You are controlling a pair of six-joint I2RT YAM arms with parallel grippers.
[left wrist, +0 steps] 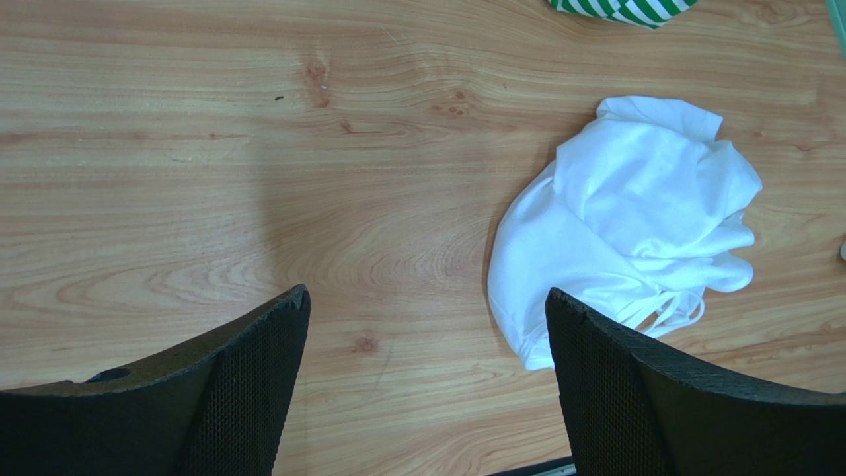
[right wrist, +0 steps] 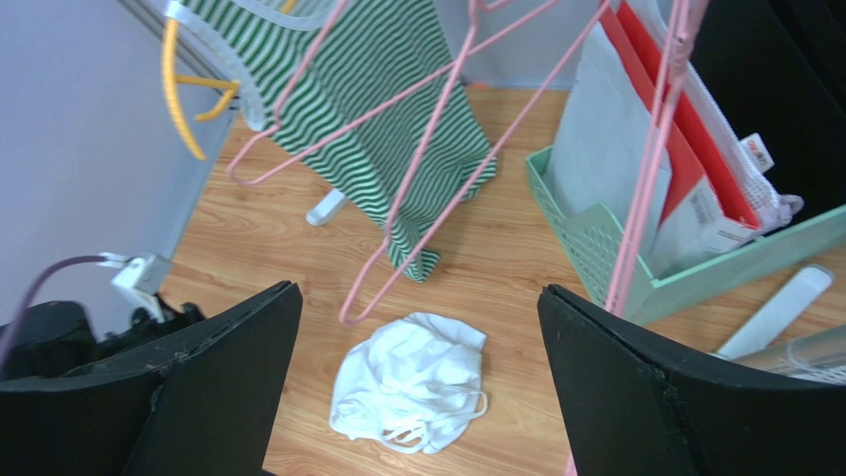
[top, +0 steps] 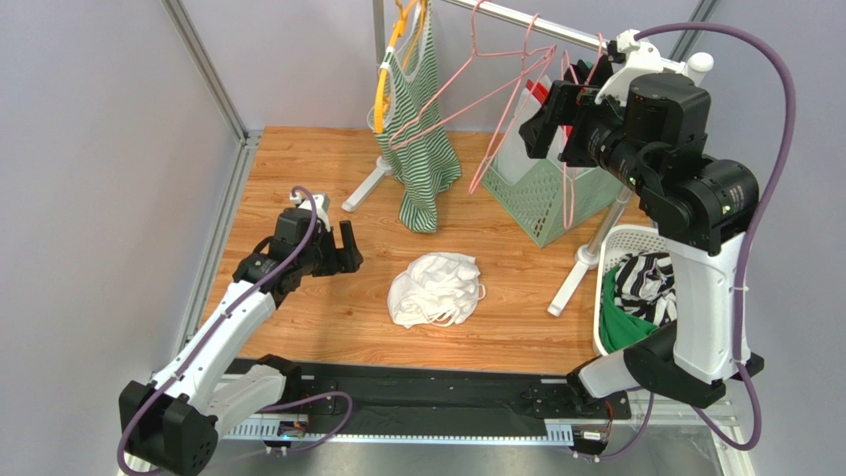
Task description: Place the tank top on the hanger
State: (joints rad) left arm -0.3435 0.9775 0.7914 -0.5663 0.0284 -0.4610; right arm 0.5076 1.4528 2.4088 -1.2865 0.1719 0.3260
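I see 1 white tank top [top: 435, 288] crumpled on the table [top: 298, 169], just right of my left gripper [top: 336, 250], whose fingers are spread and hold nothing. My right gripper [top: 551, 129], likewise spread, sits up by the rail among what I count as 3 pink hangers [right wrist: 647, 149], well above the top.

You have the tank top [top: 437, 289] lying near the middle of the surface [top: 298, 178], with your left gripper [top: 340, 250] to its left and apart from it. Behind it, a rail [top: 516, 17] carries a second top [top: 422, 149] at the left and hangers further right, beside your right gripper [top: 551, 119]. A crate [top: 556, 203] stands below that end, and a basket [top: 621, 238] sits nearer you at the right edge.
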